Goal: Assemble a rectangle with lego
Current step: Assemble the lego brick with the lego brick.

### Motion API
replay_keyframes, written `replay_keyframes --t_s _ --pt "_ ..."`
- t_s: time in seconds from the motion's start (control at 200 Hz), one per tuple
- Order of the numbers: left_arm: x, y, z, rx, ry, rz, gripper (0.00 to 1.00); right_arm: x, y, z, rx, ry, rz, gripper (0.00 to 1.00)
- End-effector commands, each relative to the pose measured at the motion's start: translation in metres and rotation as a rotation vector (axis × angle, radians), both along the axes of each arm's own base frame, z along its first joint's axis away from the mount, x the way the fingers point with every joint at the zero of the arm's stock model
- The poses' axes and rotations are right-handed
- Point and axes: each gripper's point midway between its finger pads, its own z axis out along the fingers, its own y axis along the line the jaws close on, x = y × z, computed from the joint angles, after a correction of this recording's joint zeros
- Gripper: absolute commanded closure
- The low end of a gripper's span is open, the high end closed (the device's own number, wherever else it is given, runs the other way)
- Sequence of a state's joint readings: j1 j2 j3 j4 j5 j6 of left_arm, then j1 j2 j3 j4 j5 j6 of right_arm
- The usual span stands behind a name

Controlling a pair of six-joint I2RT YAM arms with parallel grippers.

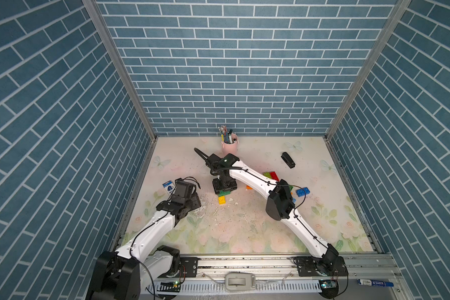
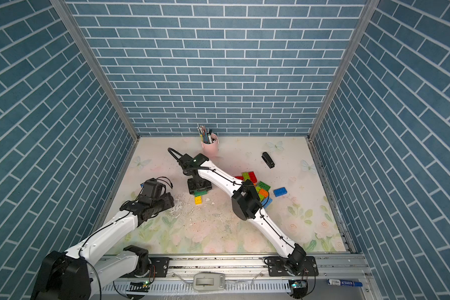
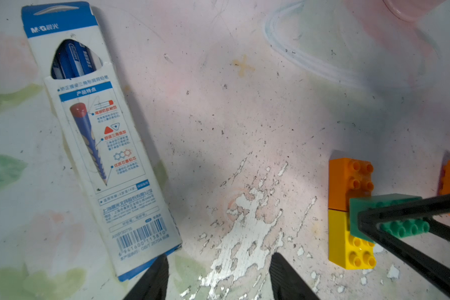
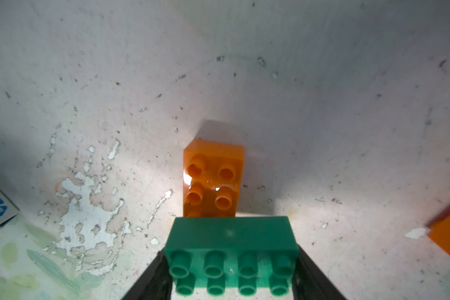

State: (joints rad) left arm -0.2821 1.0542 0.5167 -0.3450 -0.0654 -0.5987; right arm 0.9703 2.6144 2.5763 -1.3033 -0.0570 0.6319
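Pencil box (image 3: 102,145): brand "M&G 晨光", heading "产品特点", barcode 6941600113810 (smaller print unreadable).

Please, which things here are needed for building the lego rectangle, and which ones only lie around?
For the job:
- green brick, held in the right gripper
- orange brick
- yellow brick
- blue brick
- loose brick pile

Just lying about:
- black stapler
- pink pen cup
- pencil box
- blue marker
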Motion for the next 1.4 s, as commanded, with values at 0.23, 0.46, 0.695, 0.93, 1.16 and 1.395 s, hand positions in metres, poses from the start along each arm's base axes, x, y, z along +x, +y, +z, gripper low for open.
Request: replay_keyframes --t_s 0.23,0.46,0.695,0.93,1.16,1.395 --pt "-0.002 0.0 -0.001 0.003 0.003 0.001 0.36 -0.003 -0.013 -0.023 -0.077 0.053 -0.065 1.0" --pt "-0.002 0.0 -0.002 0.002 0.009 0.002 0.36 -0.006 -0.02 -0.035 -0.125 0.068 -0.089 1.0" --pt "-0.002 -0.001 -0.001 -0.001 0.01 0.001 0.36 -0.003 -0.017 -0.031 -0.106 0.053 -0.085 1.0" --pt "0.003 -0.011 0.001 -0.047 -0.002 -0.028 0.37 0.004 -0.017 -0.023 -0.087 0.03 -0.089 1.0" --pt "0.008 -0.022 -0.008 -0.095 0.021 -0.048 0.42 0.0 -0.028 -0.033 -0.148 0.034 -0.082 1.0" --pt "0.019 -0.062 -0.018 -0.263 -0.004 -0.116 0.49 0.0 -0.038 -0.035 -0.193 0.03 -0.078 1.0"
